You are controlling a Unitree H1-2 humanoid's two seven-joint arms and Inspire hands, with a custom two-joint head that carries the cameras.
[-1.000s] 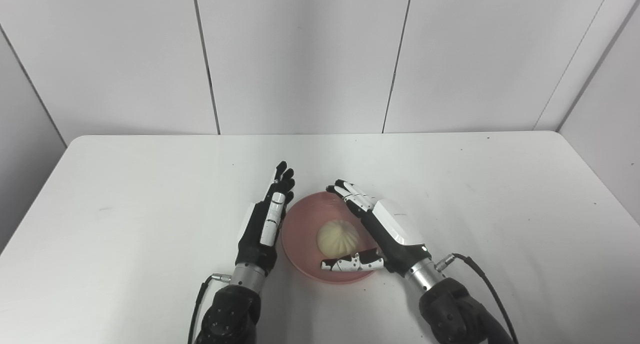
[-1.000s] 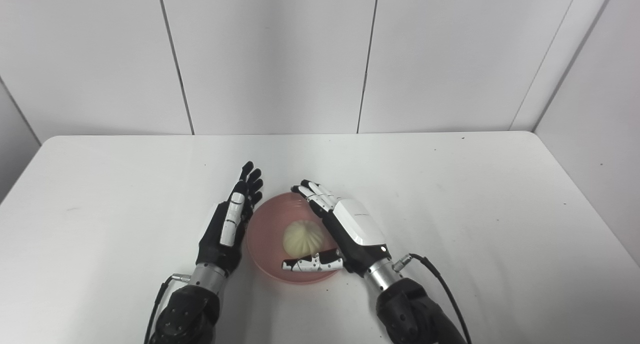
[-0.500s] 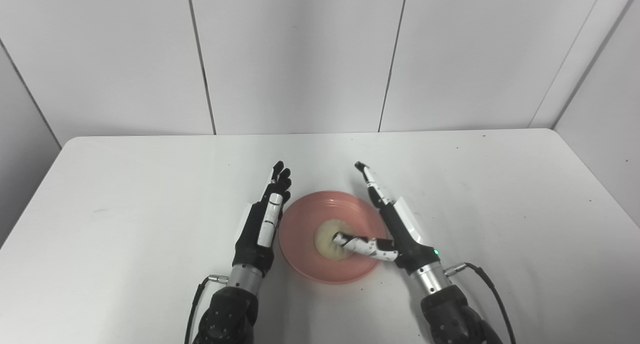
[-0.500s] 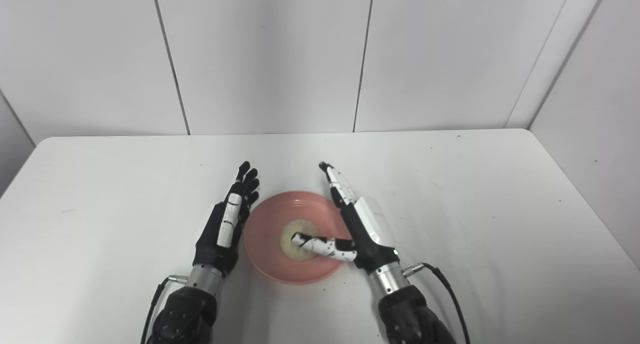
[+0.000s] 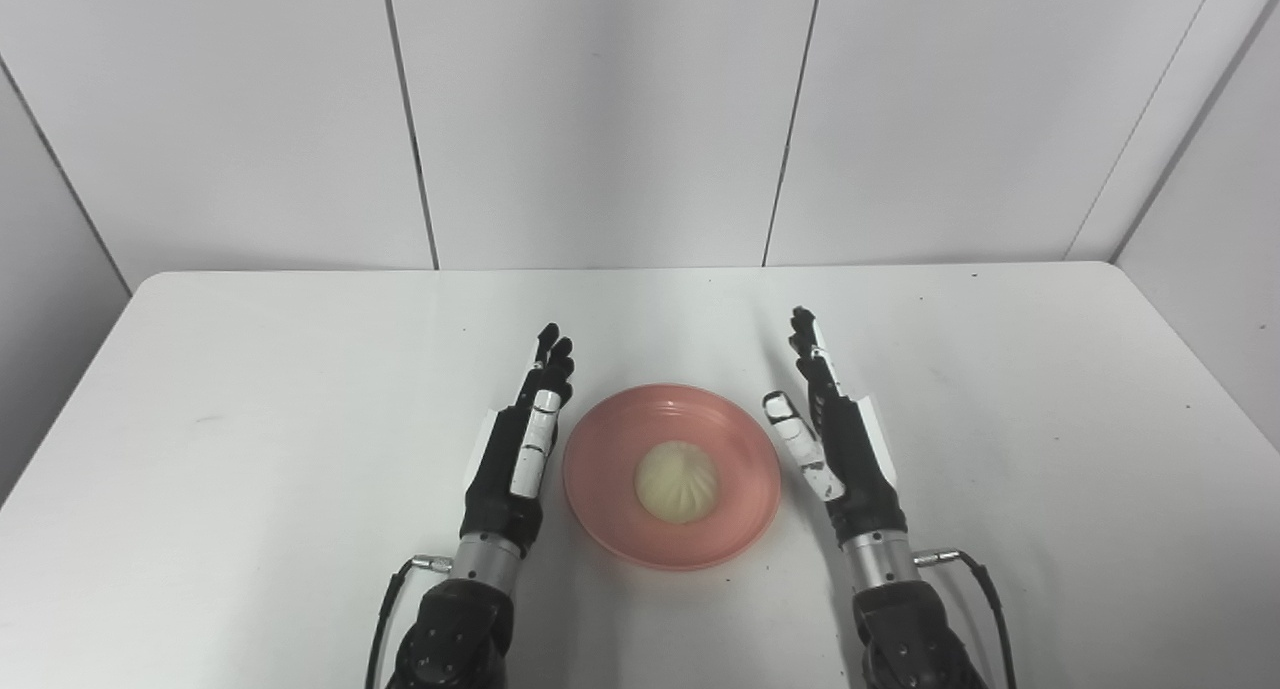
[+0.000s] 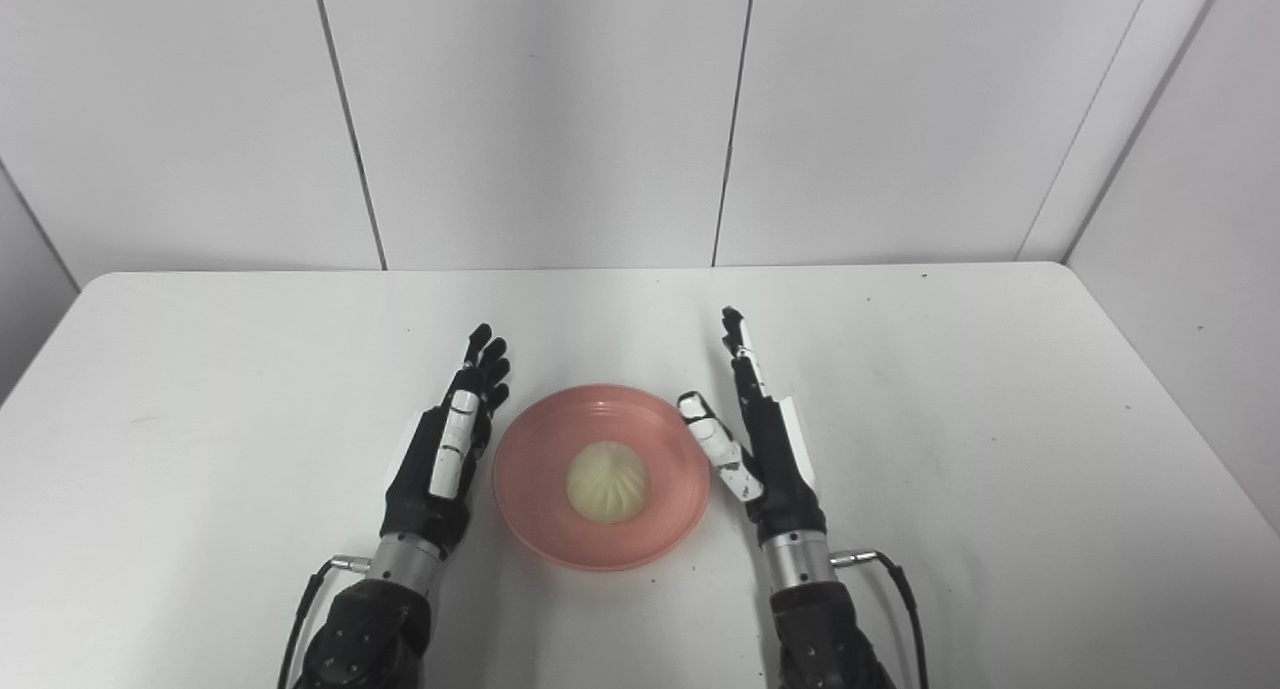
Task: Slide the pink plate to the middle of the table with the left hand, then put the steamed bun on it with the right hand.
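Note:
The pink plate [image 5: 610,444] sits at the middle of the white table, near the front. The pale steamed bun [image 5: 676,481] lies in its centre. My left hand [image 5: 520,439] stands on edge just left of the plate, fingers straight and apart, holding nothing. My right hand [image 5: 835,434] stands on edge just right of the plate, fingers straight, thumb out toward the rim, holding nothing. Neither hand touches the bun.
The white table [image 5: 300,369] is bounded by white wall panels behind and at both sides. Cables [image 5: 960,569] run from both wrists near the front edge.
My right hand has let go of the bun, withdrawn to the right off the plate and straightened. The bun stays on the plate. The left hand has barely moved.

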